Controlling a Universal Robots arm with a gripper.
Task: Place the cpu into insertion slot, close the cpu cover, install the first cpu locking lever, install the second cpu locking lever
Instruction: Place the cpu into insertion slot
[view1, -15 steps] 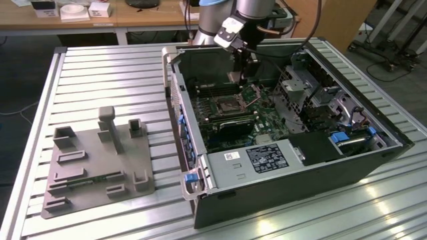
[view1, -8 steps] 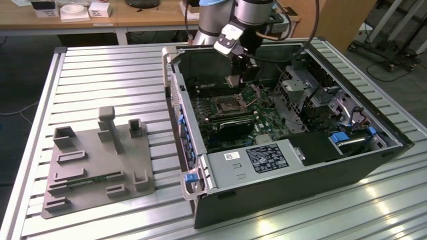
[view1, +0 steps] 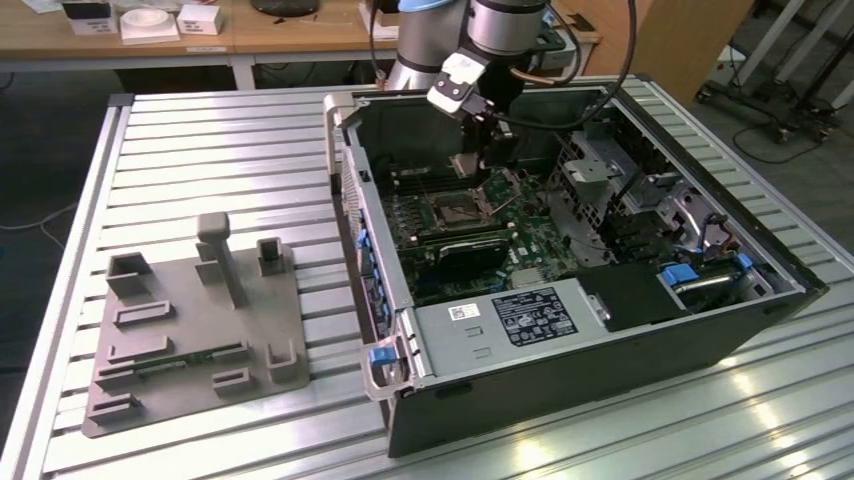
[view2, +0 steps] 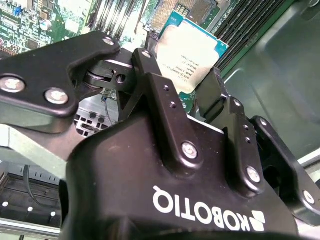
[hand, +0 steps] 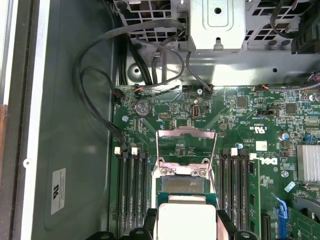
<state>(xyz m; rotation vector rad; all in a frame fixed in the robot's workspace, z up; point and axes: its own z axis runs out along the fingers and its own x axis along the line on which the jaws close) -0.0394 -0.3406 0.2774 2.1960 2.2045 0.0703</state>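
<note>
The end effector (view2: 185, 75) is clamped on the cpu (view2: 192, 50) — black fingers (view2: 155, 85) pinch two opposite edges. Its silvery-grey face, with fine print and a green rim, is turned toward the wrist cameras. In the first wrist view the cpu hangs just short of the insertion slot (hand: 184, 184), not seated; the slot's dark centre lies bare. Beyond the slot the cpu cover (hand: 186, 133) stands raised, a thin metal frame with an open middle. Memory slots (hand: 132, 190) flank the slot on the green board (hand: 240, 115). Around the slot, the computer case (view1: 561, 360) — open-sided, holding the board and a drive cage (view1: 607, 170) — lies on the slatted bench (view1: 200, 140). A grey fixture (view1: 200, 330) sits well apart from the slot.
</note>
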